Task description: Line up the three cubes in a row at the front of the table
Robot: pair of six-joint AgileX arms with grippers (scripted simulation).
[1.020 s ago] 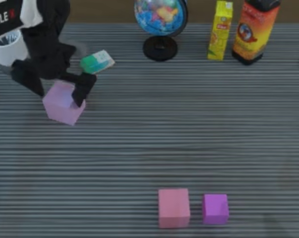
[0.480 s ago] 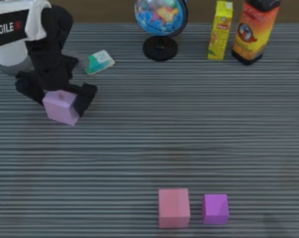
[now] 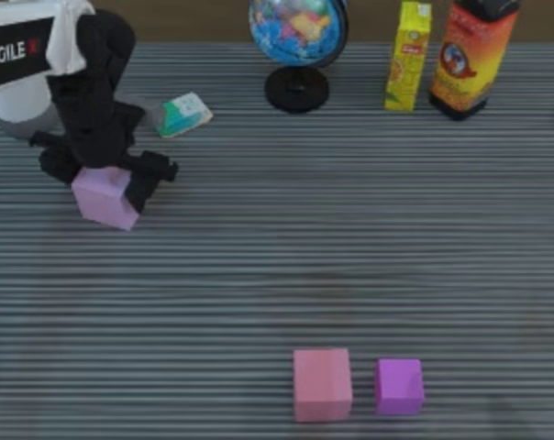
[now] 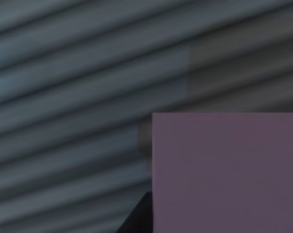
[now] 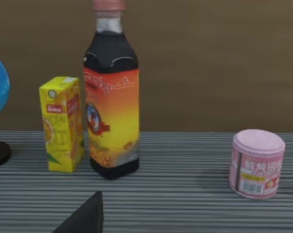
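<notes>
While the pink cube and purple cube sit just beside each other near the front edge of the tabletop, we see wide bare stripes between them and the back row. At the left rear our left gripper has its fingers clenched on either side of the lilac cube, near a green-and-white block. Our right arm stays out of the top view.
</notes>
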